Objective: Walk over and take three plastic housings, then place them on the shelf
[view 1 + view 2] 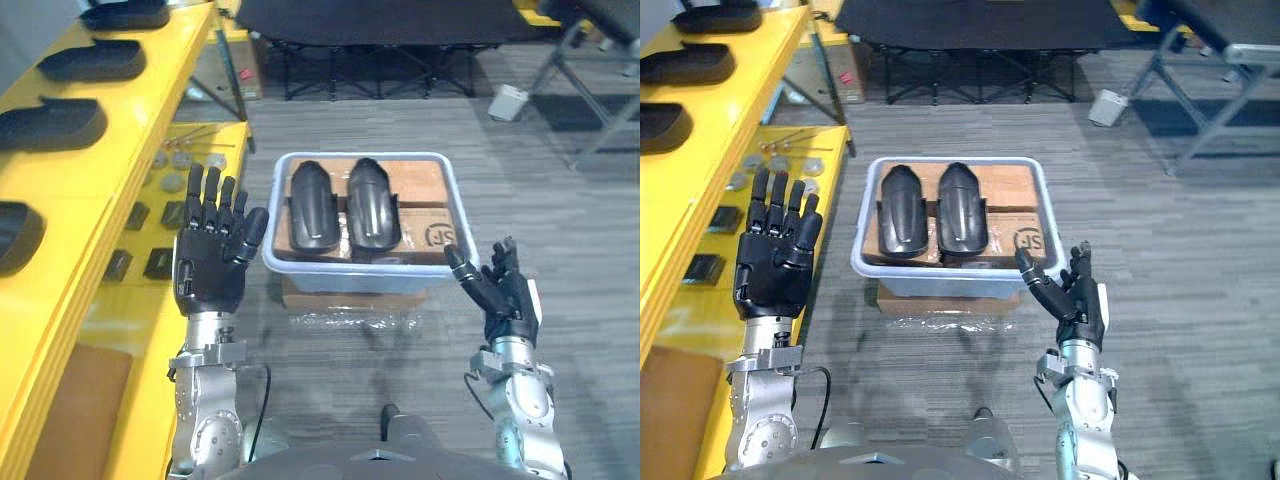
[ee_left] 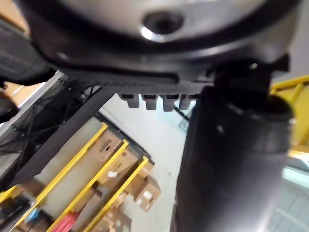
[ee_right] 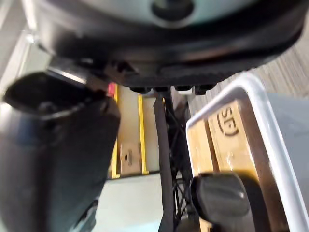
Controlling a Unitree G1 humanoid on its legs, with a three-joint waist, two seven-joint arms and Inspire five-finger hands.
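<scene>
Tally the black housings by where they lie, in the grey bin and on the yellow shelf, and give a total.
Black housings in the grey bin: 2
Black housings on the yellow shelf: 4
Total: 6

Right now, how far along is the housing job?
Several housings already lie on the yellow shelf; whether they came from this run I cannot tell. Nothing is in hand: left hand and right hand hover open beside the bin. In it lie two housings, not yet taken or shelved.
</scene>
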